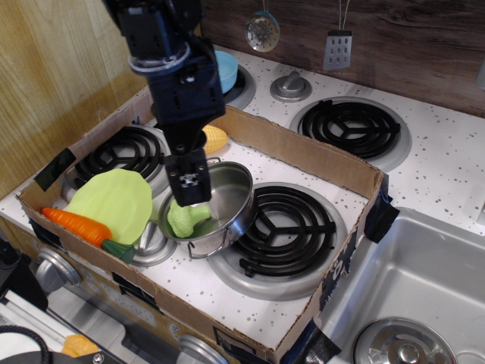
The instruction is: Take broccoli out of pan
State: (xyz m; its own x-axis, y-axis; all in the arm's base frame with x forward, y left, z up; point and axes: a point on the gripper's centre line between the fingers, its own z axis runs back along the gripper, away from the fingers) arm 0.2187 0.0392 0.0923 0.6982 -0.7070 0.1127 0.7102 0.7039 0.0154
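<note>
The light-green broccoli (182,218) lies on its side in the front left of the shiny steel pan (241,199), stalk pointing right. The pan sits tilted on the edge of the front burner inside the cardboard box. My gripper (189,196) hangs from the black arm at the upper left, with its tips just above the broccoli's head, inside the pan's rim. The jaws look open and hold nothing; the near finger hides the far one.
A lime-green plate (114,201) and an orange carrot (76,224) lie left of the pan. A yellow corn piece (216,138) sits behind the arm, and a light-blue bowl (226,70) beyond the cardboard wall (303,155). A sink (424,280) is at right.
</note>
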